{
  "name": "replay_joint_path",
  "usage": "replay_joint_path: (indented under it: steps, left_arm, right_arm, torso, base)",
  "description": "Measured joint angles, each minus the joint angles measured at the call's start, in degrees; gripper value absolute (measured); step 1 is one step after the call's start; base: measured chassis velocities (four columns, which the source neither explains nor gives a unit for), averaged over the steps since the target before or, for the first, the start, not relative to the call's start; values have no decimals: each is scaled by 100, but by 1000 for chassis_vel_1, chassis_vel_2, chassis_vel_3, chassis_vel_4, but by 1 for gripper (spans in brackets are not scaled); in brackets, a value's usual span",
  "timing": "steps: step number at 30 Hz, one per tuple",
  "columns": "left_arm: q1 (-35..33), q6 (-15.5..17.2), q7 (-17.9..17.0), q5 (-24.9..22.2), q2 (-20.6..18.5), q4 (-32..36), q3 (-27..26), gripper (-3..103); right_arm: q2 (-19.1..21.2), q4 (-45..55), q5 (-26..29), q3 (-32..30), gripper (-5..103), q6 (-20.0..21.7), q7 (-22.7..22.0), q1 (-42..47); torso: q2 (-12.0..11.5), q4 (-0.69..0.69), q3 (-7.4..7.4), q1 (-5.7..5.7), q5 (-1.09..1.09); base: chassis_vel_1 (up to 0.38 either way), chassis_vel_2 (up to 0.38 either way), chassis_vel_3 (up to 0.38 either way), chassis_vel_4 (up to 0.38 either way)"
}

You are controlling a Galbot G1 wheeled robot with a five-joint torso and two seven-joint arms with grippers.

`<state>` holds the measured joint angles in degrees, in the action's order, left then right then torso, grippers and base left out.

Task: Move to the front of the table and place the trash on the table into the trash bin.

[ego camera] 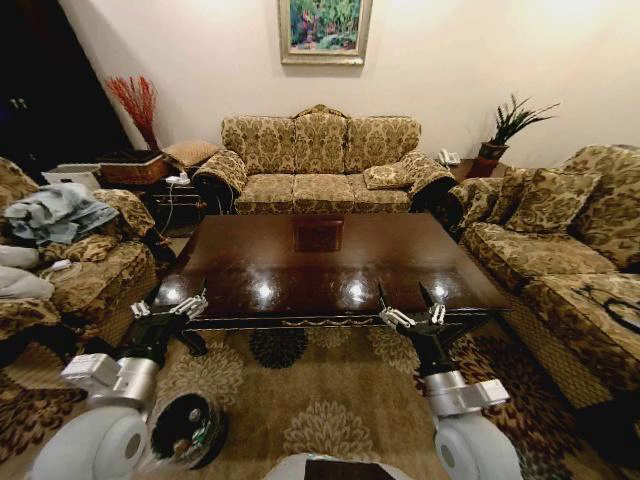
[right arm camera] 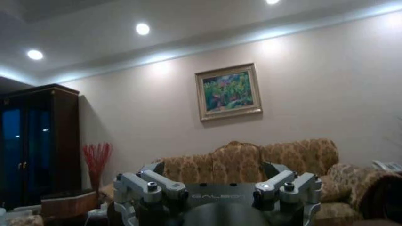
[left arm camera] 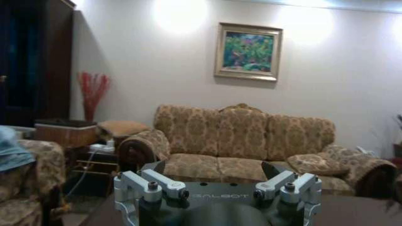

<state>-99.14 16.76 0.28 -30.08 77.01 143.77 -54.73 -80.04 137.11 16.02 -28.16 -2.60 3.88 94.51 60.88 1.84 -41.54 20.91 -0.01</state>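
Facing the near edge of the glossy brown surface (ego camera: pixel 330 265), top bare apart from lamp glare. Left claw (ego camera: pixel 168 308) released, fingers spread, poised at the near left corner. Right claw (ego camera: pixel 412 317) likewise released, by the near right edge. Black trash bin (ego camera: pixel 188 430) down on the carpet (ego camera: pixel 330 400), just beside the left arm.

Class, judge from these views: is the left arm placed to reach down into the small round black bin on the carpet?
Probably not: the left end effector hangs open at the table's near left corner, pointing forward, not down into the black bin.
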Motion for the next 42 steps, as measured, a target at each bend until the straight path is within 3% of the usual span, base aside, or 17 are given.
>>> replay_joint_path:
  steps: [5,8,15,42]
  left_arm:
    - [-274,300,-271,-10,-538,-19,-124,100]
    - [-399,337,-289,83,-644,-28,-170,100]
    - [-480,339,-269,312,-499,-38,-107,100]
    - [-465,334,-254,316,-481,-51,-108,100]
  right_arm:
    - [69,26,-97,-115,100,-2,-1,5]
    - [70,-31,-151,-163,100,-41,-11,28]
    - [54,28,19,-162,100,121,-37,-65]
    - [47,32,29,-159,100,133,-46,-67]
  torso:
    - [0,0,0,0,1]
    - [0,-1,0,0,1]
    - [0,0,0,0,1]
    - [-1,0,-1,3,1]
  base:
    - [0,0,0,0]
    - [0,0,0,0]
    - [0,0,0,0]
    - [34,-32,-39,39]
